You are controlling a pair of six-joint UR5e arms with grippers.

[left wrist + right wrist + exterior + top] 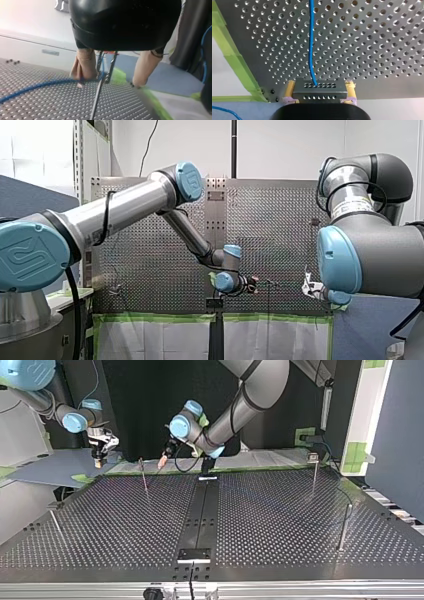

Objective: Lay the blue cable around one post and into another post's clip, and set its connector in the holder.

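Perforated desk (280, 525) carries thin upright posts, well apart; green tape (234, 62) lines its edge; my left gripper (108, 82) is released, beige pads spread, one post (96, 100) between them close to one pad; blue cable (37, 86) crosses the desk to that post; my right gripper (320, 85) is clenched on the grey connector (318, 93), with the cable running straight ahead from it.

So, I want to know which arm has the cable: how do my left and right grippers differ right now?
My left gripper has beige fingers standing apart, gripping nothing; my right gripper has yellow-padded fingers shut on the connector. A post shows between the left's fingers, the blue cable passing one; the right's hold the cable's end. Both are at the perforated table's taped edge.
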